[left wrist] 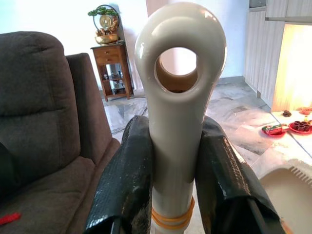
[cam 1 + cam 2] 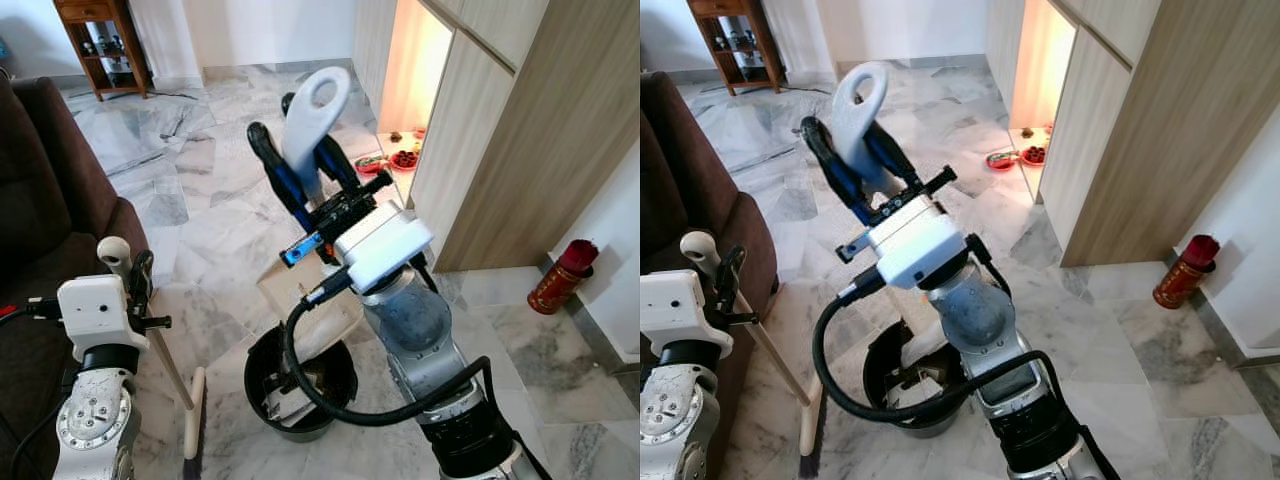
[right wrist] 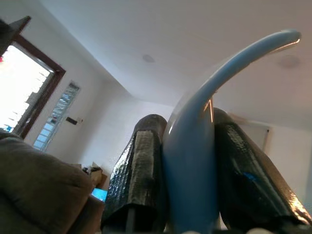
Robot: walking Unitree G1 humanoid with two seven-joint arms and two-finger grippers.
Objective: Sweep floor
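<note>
Dustpan handle (image 2: 312,118) (ceiling behind) in right pincer (image 2: 300,170)

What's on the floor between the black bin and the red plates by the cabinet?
Bare marble floor between the black bin and the red plates, in both eye views.

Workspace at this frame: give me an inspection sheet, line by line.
Surface: marble floor, pale, grey-veined.
Job's things: broom, wooden stick, cream loop handle; dustpan raised over black bin, loop handle up.
Clutter: red dishes on the lit cupboard base; red cylinder by the wall.
Grippers: left gripper shut on broom handle; right gripper shut on dustpan handle.
Cables: black cable looping off the right forearm.
Surroundings: brown sofa, wooden shelf, wood-panel cupboards.
</note>
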